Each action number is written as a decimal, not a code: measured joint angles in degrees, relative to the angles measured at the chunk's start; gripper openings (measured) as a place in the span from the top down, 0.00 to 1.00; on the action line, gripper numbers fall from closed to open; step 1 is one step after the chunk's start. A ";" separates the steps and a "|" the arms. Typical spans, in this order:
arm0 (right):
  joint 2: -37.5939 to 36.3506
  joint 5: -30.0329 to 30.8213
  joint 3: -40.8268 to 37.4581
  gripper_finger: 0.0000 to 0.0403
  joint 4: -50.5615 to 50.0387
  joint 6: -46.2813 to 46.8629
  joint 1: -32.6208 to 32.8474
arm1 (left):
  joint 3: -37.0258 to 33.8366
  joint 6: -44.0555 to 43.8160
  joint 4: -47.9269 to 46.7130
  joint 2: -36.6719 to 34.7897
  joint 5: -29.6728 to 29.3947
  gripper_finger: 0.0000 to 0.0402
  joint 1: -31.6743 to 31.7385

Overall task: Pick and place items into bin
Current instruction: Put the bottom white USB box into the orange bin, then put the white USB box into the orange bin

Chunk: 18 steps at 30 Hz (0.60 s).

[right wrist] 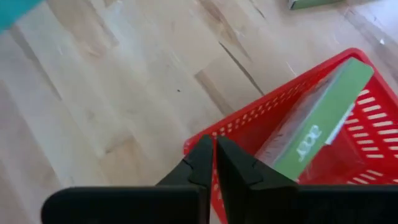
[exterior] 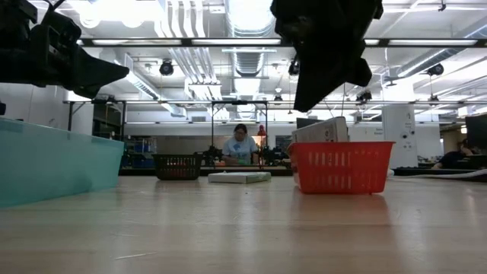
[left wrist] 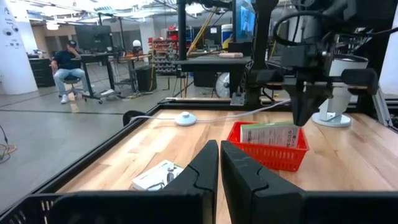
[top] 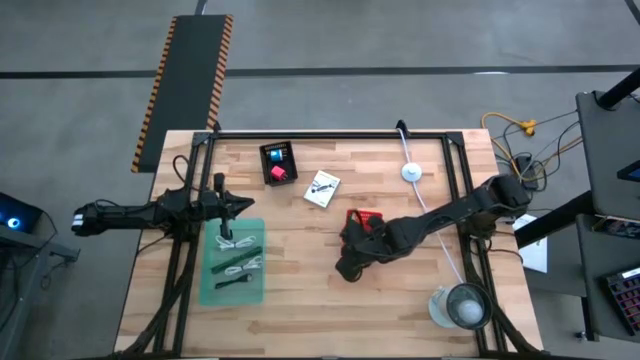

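Right gripper, fingers shut and empty, hangs over the red basket, where a packet leans, seemingly just dropped; left gripper waits shut.

Bare table lies open between the teal tray and the red basket. The right arm hangs over that basket, blocking it from above.

The wooden table carries a red basket, black basket, white packet and teal tray.
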 joint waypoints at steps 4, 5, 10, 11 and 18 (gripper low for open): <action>0.66 -0.10 -0.01 0.98 -2.79 -0.14 -0.57 | 0.00 0.00 0.03 0.00 -0.01 1.00 0.00; 0.73 -0.18 -0.03 0.98 -3.75 0.25 -0.73 | 0.00 0.00 0.05 0.00 -0.01 1.00 0.00; 0.88 -2.30 -0.02 0.98 -9.52 7.80 -1.88 | 0.00 0.00 0.04 0.07 -0.03 1.00 0.00; 0.87 -3.09 -0.01 0.98 -10.29 9.19 -2.05 | 0.00 0.00 0.00 0.09 -0.03 1.00 0.00; -0.22 -6.22 -0.01 0.98 -11.51 10.74 -2.65 | 0.00 0.00 0.04 0.27 -0.03 1.00 0.00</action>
